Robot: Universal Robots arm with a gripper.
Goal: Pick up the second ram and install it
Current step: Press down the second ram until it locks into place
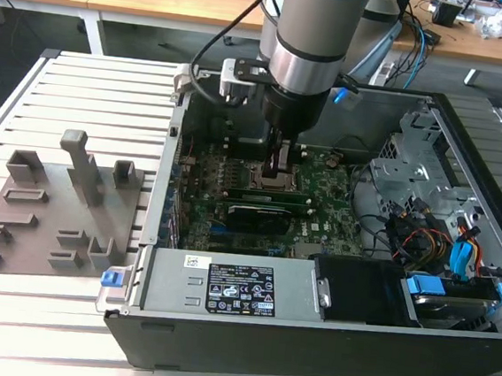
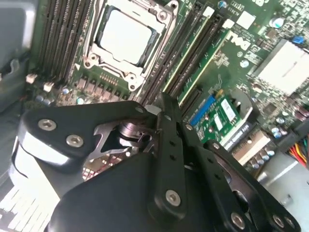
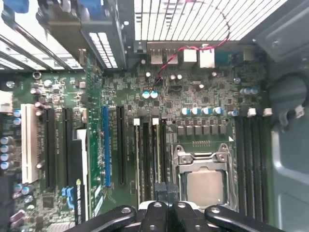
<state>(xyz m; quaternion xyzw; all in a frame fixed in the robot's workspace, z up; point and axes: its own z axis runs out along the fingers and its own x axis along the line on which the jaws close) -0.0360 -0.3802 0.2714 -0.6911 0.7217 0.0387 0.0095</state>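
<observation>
Here pincer (image 3: 166, 191) closed, fingertips pressing second ram (image 3: 157, 159) seated in slot.

The computer case (image 1: 334, 249) sits on the counter (image 1: 61, 312), with the holder tray (image 1: 53, 213) at its nine o'clock. Inside, the motherboard (image 1: 319, 221) lies flat, power supply (image 1: 233, 286) at its six o'clock.

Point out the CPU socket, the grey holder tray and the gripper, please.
CPU socket (image 3: 205, 186), first wrist view: the chip's metal lid.
grey holder tray (image 1: 53, 213), exterior view: its flat base.
gripper (image 1: 274, 174), exterior view: its lower tip.
</observation>
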